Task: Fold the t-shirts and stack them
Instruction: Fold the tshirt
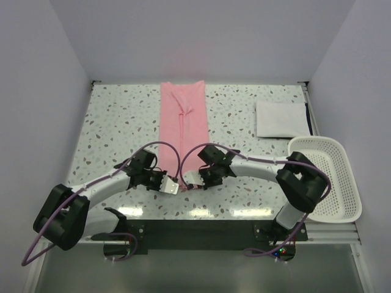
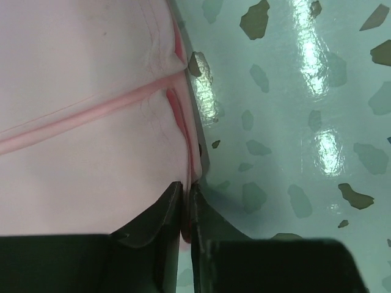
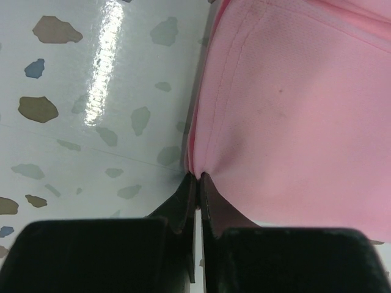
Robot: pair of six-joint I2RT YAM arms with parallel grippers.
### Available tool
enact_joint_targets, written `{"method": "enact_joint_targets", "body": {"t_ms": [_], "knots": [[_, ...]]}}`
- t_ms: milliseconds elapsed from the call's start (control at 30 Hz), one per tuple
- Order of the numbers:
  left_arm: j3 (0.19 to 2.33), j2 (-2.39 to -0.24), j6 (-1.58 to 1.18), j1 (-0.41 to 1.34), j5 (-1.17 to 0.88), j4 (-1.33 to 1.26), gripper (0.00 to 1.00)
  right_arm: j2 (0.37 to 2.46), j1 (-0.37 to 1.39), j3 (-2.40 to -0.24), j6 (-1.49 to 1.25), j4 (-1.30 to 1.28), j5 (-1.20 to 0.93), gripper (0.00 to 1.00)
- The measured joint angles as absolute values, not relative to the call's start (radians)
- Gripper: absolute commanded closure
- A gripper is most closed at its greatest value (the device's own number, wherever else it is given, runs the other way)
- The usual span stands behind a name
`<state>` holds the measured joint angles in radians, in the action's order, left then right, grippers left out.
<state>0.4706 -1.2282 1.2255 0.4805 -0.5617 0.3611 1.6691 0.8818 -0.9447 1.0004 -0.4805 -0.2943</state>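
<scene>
The pale pink t-shirt (image 1: 183, 116) lies folded into a long narrow strip running from the back of the table toward me. My left gripper (image 1: 177, 188) is shut on the strip's near end, and the left wrist view shows the jaws (image 2: 188, 186) pinching the edge of the pink cloth (image 2: 91, 152). My right gripper (image 1: 188, 184) is shut on the same near end right beside it, and the right wrist view shows the jaws (image 3: 198, 177) pinching the cloth's edge (image 3: 293, 122). The white t-shirt (image 1: 280, 118) lies as a folded rectangle at the back right.
A white perforated plastic basket (image 1: 351, 183) stands at the right edge, near the right arm's elbow. The speckled terrazzo table (image 1: 122, 122) shows on both sides of the pink strip. Grey walls close in the left, back and right.
</scene>
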Motion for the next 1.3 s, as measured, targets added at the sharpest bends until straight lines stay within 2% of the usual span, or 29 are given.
{"method": "enact_joint_targets", "body": {"t_ms": [33, 133, 433, 667, 867, 1067, 1300], "knots": [[0.471, -1.23, 1.225, 0.48, -0.562, 0.363, 0.94, 1.668, 0.884, -0.944, 0.994, -0.478, -0.29, 1.0], [0.471, -1.224, 1.224, 0.488, -0.559, 0.371, 1.0, 1.663, 0.895, -0.942, 0.979, -0.476, -0.276, 1.0], [0.475, -1.073, 1.189, 0.559, -0.568, 0.529, 1.0, 1.56, 0.982, -0.903, 0.889, -0.548, -0.291, 1.0], [0.601, -1.073, 1.162, 0.535, -0.587, 0.628, 1.0, 1.539, 0.863, -1.037, 0.904, -0.672, -0.334, 1.0], [0.761, -1.214, 1.172, 0.445, -0.596, 0.624, 1.0, 1.621, 0.733, -1.245, 1.003, -0.734, -0.357, 1.0], [0.967, -1.448, 1.2, 0.331, -0.593, 0.602, 1.0, 1.802, 0.64, -1.438, 1.093, -0.775, -0.362, 1.0], [1.126, -1.639, 1.24, 0.282, -0.585, 0.57, 1.0, 2.033, 0.552, -1.693, 1.155, -0.81, -0.369, 1.0]]}}
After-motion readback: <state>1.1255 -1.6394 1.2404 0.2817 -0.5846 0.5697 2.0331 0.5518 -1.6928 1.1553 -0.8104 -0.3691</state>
